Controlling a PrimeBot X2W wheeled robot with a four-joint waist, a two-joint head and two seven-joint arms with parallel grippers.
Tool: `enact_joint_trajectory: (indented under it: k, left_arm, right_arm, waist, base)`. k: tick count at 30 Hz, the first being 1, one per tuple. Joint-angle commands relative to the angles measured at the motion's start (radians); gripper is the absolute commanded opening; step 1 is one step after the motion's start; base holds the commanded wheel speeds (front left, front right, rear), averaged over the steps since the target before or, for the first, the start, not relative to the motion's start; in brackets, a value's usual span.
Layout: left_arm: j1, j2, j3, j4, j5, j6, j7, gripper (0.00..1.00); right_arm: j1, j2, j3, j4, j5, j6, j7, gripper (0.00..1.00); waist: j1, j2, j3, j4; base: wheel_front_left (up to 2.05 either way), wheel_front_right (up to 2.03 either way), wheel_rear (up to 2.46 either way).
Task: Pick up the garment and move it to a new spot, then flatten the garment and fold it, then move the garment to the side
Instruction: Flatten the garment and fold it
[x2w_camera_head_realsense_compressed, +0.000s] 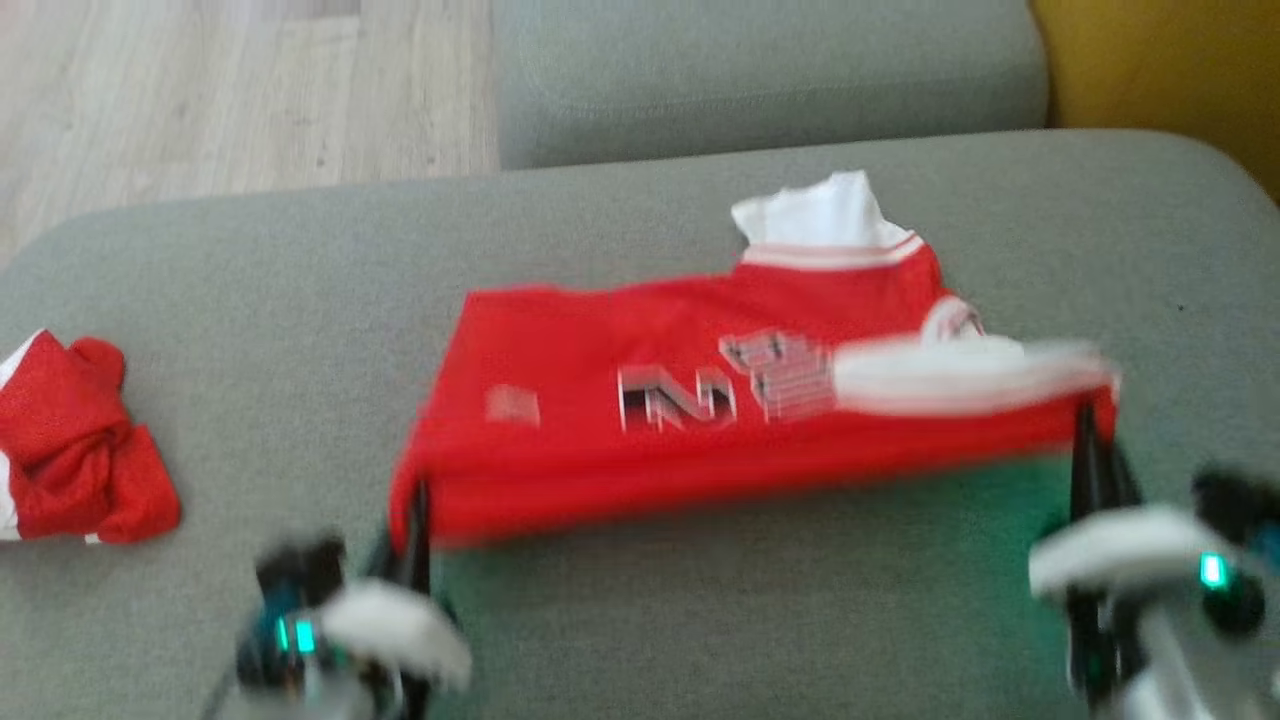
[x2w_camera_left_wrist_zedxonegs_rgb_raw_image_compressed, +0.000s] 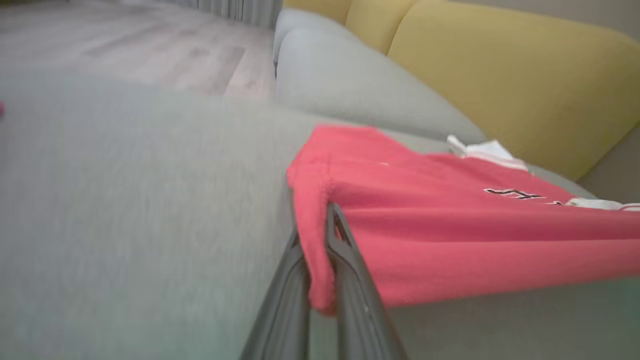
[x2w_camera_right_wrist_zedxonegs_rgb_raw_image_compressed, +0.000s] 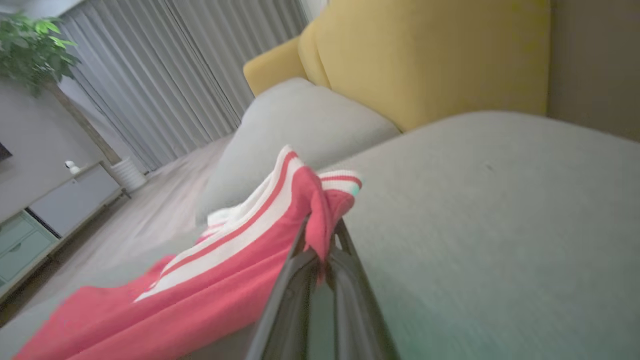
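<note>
- Here, both arms are reached forward from the head view's lower corners, fingers pointed away.
- The left gripper is clamped shut on the near left corner of the red garment.
- The right gripper is clamped shut on the near right corner, by the striped trim.
- The garment is stretched between them, its near edge raised off the grey cushion.

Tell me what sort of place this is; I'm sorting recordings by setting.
Most likely a home living room: a grey sofa with yellow back cushions, a wood-look floor, grey curtains and a potted plant.
</note>
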Motion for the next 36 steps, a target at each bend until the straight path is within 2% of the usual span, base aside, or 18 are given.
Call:
enact_joint_trajectory:
  k: [1,7,8,9,10,14,17,23,27,28,32,36]
  left_arm:
    - [0.008,0.020,0.041,-0.019,-0.011,0.002,-0.005,0.00]
    - [0.148,-0.003,0.050,-0.039,-0.018,0.015,-0.005,0.00]
    - [0.158,-0.006,0.052,-0.048,-0.015,0.018,-0.005,0.20]
    - [0.165,-0.008,0.051,-0.055,-0.010,0.022,-0.005,0.62]
    - [0.168,-0.009,0.052,-0.061,-0.006,0.025,-0.005,1.00]
    - [0.118,0.001,0.064,-0.117,0.030,0.041,-0.005,1.00]
    - [0.034,0.045,0.057,-0.136,0.058,0.038,0.008,1.00]
    - [-0.215,0.171,-0.006,-0.131,0.070,0.000,0.203,1.00]
    - [-0.323,0.239,-0.140,-0.152,-0.018,-0.006,0.355,1.00]
    - [-0.323,0.239,-0.140,-0.152,-0.018,-0.006,0.355,1.00]
    - [-0.381,0.310,-0.250,-0.180,-0.150,-0.007,0.428,1.00]
    - [-0.409,0.344,-0.313,-0.187,-0.232,-0.007,0.424,1.00]
  right_arm:
    - [0.007,-0.015,0.015,-0.042,0.013,-0.001,-0.004,0.00]
    - [0.137,-0.016,0.007,-0.054,0.027,-0.001,0.011,0.00]
    - [0.145,-0.016,0.006,-0.051,0.023,-0.001,0.020,0.00]
    - [0.149,-0.016,0.004,-0.048,0.018,-0.001,0.028,0.44]
    - [0.149,-0.015,0.001,-0.049,0.013,-0.001,0.030,1.00]
    - [0.110,-0.023,-0.030,-0.066,-0.057,-0.001,0.023,1.00]
    - [0.067,-0.027,-0.048,-0.082,-0.100,-0.001,0.021,1.00]
    - [-0.058,-0.026,-0.018,-0.117,-0.147,-0.001,0.044,1.00]
    - [-0.133,-0.023,0.024,-0.124,-0.154,-0.001,0.052,1.00]
    - [-0.133,-0.023,0.024,-0.124,-0.154,-0.001,0.052,1.00]
    - [-0.177,-0.020,0.061,-0.113,-0.150,-0.001,0.048,1.00]
    - [-0.196,-0.022,0.079,-0.093,-0.141,-0.001,0.038,1.00]
  waist:
    - [0.0003,0.0000,-0.007,-0.001]
    - [0.0003,0.0000,-0.007,0.000]
    - [0.0003,0.0000,-0.006,0.001]
    - [0.0003,0.0000,-0.004,0.001]
    - [0.0003,0.0000,0.000,0.002]
    - [0.0003,0.0000,0.031,0.009]
    - [0.0003,0.0000,0.064,0.014]
    - [0.0003,0.0000,0.159,0.007]
    - [0.0003,0.0000,0.215,-0.006]
    - [0.0003,0.0000,0.215,-0.006]
    - [0.0003,0.0000,0.257,-0.018]
    - [0.0003,0.0000,0.282,-0.025]
  base:
    - [0.00,0.00,0.00]
    - [0.00,0.00,0.00]
    - [0.00,0.00,0.00]
    - [0.00,0.00,0.00]
    - [0.00,0.00,0.00]
    - [0.00,0.00,0.00]
    - [0.00,0.00,0.00]
    - [0.00,0.00,0.00]
    - [0.00,0.00,0.00]
    - [0.00,0.00,0.00]
    - [0.00,0.00,0.00]
    - [0.00,0.00,0.00]
